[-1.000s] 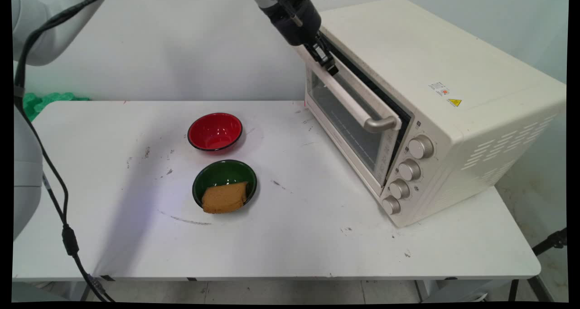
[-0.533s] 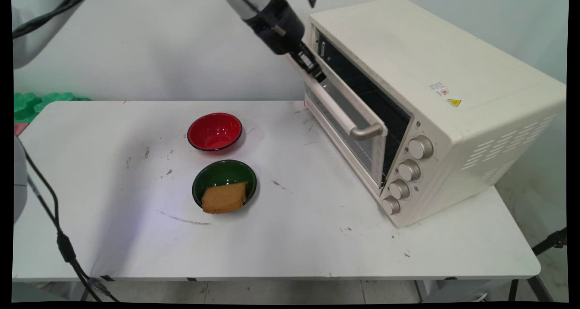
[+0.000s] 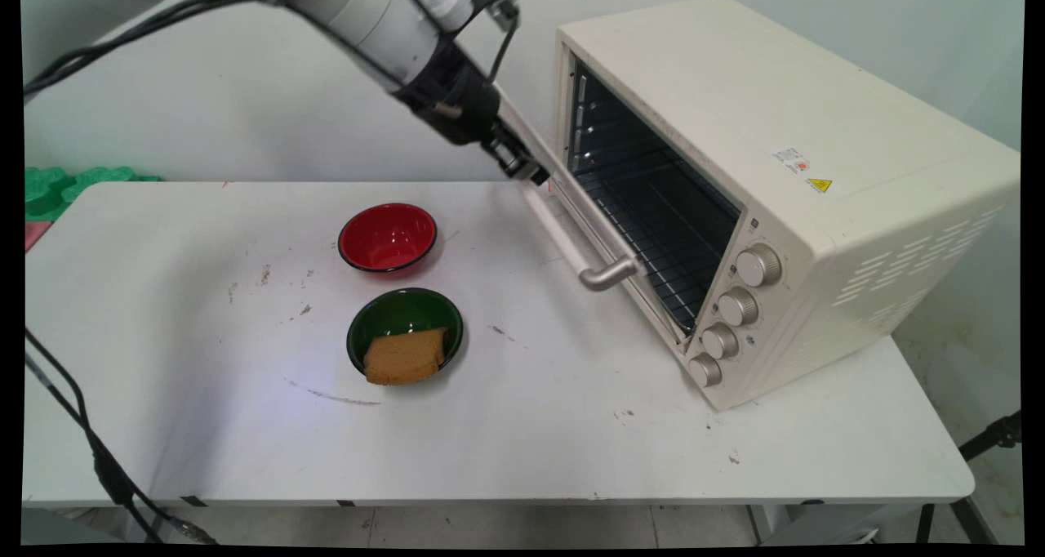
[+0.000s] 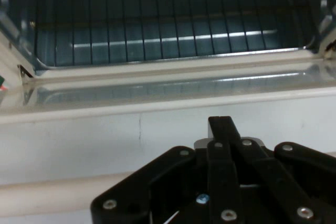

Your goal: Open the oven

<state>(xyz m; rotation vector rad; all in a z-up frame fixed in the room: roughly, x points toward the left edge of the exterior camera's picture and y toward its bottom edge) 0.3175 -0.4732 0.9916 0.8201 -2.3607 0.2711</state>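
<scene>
End effector [image 3: 522,167]: mine, at the far end of the oven door's handle [image 3: 571,242]; my fingers are closed together
Oven [image 3: 784,181]: door [image 3: 600,238] partly open, still tilted up; wire rack [image 4: 173,30] bare
Bread [image 3: 406,355]: in the green bowl [image 3: 400,312], well apart from me
Red bowl [image 3: 387,237]: empty on the tabletop [image 3: 531,426]
Progress: none judged; no goal stated

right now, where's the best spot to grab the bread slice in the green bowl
Take the bread slice by its two long flat faces, coming from above. It leans on the near rim of the green bowl, so its upper edge sticks up free of the bowl wall, giving the gripper room either side.
</scene>
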